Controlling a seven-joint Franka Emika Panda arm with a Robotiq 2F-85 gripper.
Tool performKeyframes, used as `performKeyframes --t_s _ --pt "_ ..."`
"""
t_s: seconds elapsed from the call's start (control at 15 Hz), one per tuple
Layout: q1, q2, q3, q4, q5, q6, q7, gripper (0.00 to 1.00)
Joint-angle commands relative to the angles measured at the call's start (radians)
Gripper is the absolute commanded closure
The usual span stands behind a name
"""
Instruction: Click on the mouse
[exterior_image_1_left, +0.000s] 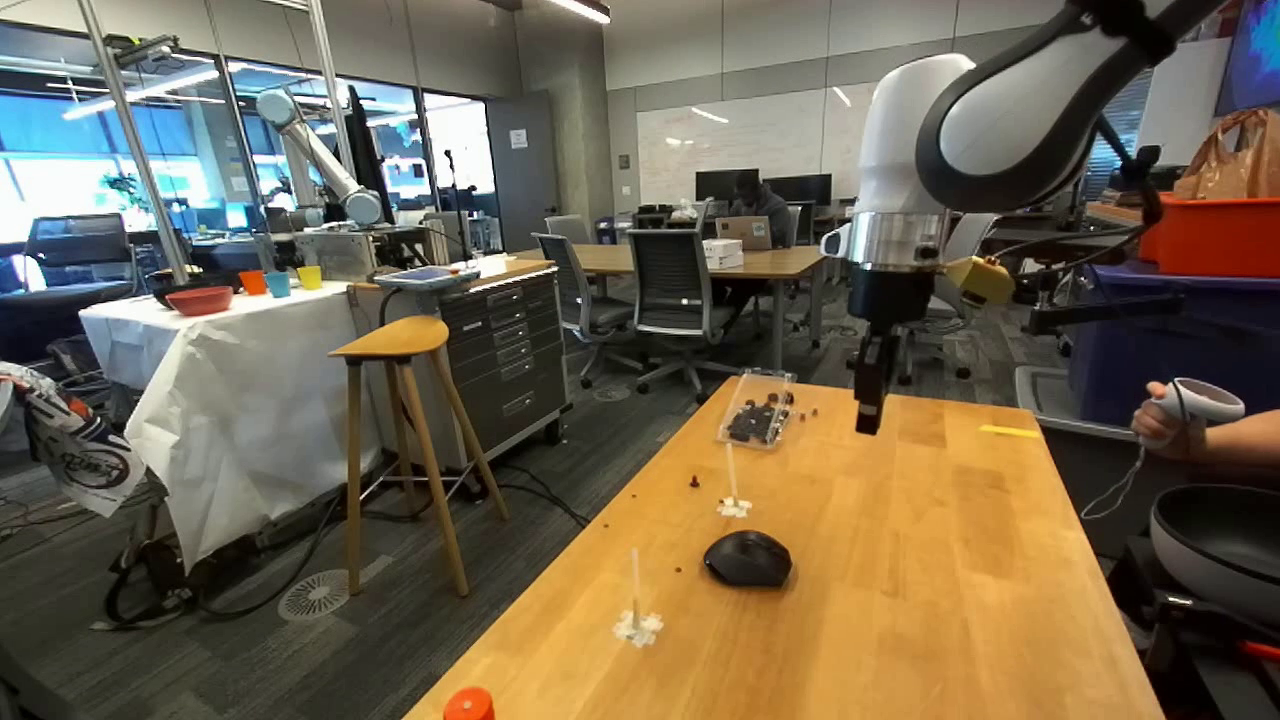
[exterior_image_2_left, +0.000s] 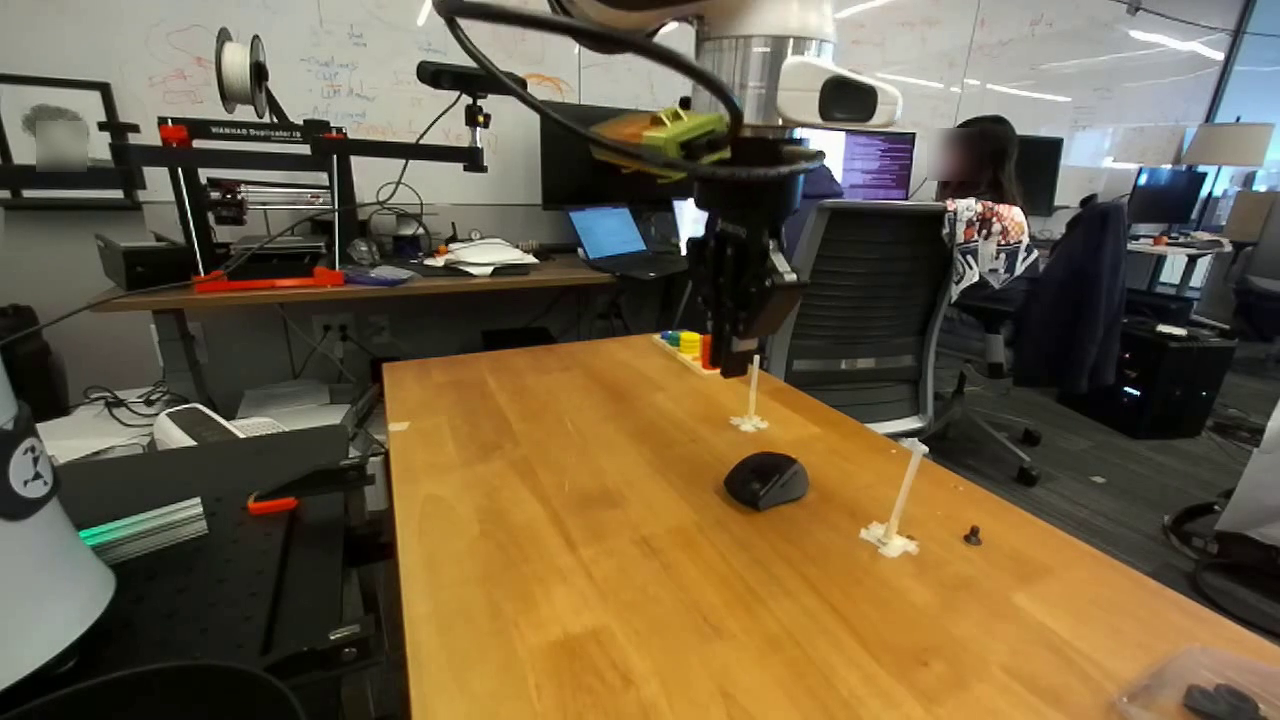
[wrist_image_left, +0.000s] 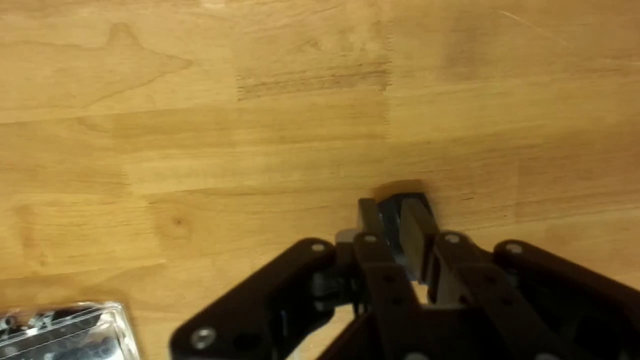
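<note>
The mouse is a small black dome resting on the wooden table. It shows in both exterior views (exterior_image_1_left: 748, 559) (exterior_image_2_left: 767, 481). In the wrist view the mouse (wrist_image_left: 392, 227) lies below the fingers, seen through the gap between them and partly hidden by them. My gripper (exterior_image_1_left: 868, 418) hangs well above the table, apart from the mouse, and points down. It also shows in an exterior view (exterior_image_2_left: 738, 362). In the wrist view the gripper (wrist_image_left: 391, 210) is partly open, with a narrow gap between its fingertips and nothing held.
Two thin white sticks (exterior_image_1_left: 733, 478) (exterior_image_1_left: 636, 590) stand upright, taped to the table near the mouse. A clear tray (wrist_image_left: 120, 330) with dark bits lies near the table's edge. A coloured toy (exterior_image_2_left: 690, 345) sits at the far edge. An orange object (exterior_image_1_left: 470, 705) is at the near edge.
</note>
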Motion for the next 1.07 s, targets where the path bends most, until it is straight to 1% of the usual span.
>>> performKeyframes --t_s 0.0,0.4,0.8,1.0 --pt "-0.008 0.119 0.043 0.067 -0.018 0.072 0.047 1.0" --pt "-0.006 0.265 0.071 0.127 -0.05 0.158 0.091 1.0" --pt "-0.003 0.377 0.071 0.188 -0.088 0.201 0.123 1.0" --pt "0.011 0.418 0.072 0.215 -0.107 0.22 0.135 1.0"
